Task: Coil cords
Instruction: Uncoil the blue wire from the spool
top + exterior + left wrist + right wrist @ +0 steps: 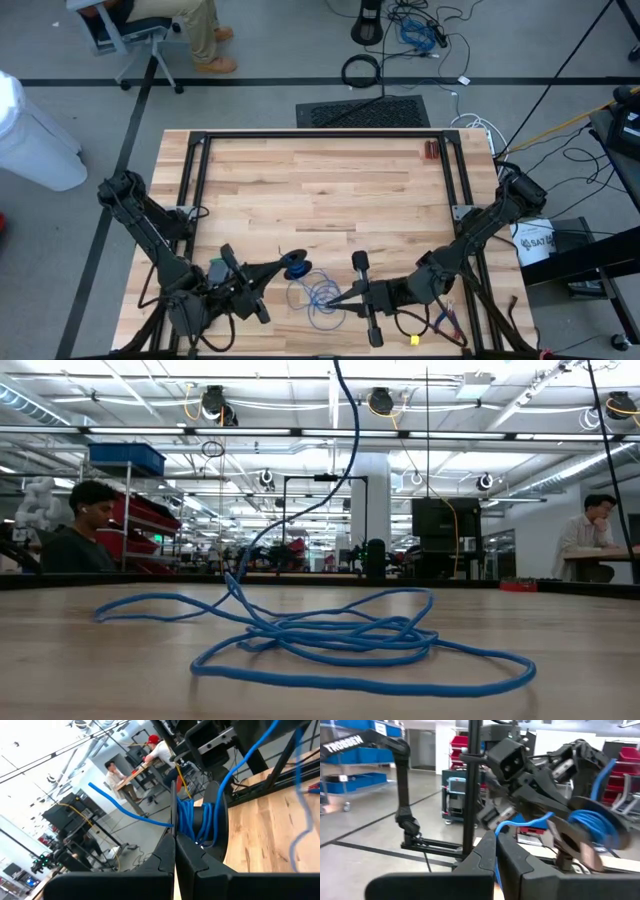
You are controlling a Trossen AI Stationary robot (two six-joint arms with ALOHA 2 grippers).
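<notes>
Blue cord [322,293]: thin wire, loose loops lying tangled on the wooden table [320,190] at the near edge, about six o'clock from the table's middle; in the low view the loops [330,640] sprawl flat across the boards with one strand rising straight up out of frame. Part of the cord is wound on a dark spool [295,265], which sits at the tip of the left gripper [272,270], at about ten o'clock from the loose loops. Left gripper: jaws fully closed, fingers [165,862] pressed together, spool [200,822] wound with blue turns directly ahead of them; whether they pinch the strand cannot be told. Right gripper [340,295]: at three o'clock of the loops, jaws shut, a blue strand [520,825] running from its fingertips toward the spool [592,827]. Surroundings: small red object [430,150] at the far right corner; black frame rails [320,135] bordering the table; seated people [75,530] beyond.
</notes>
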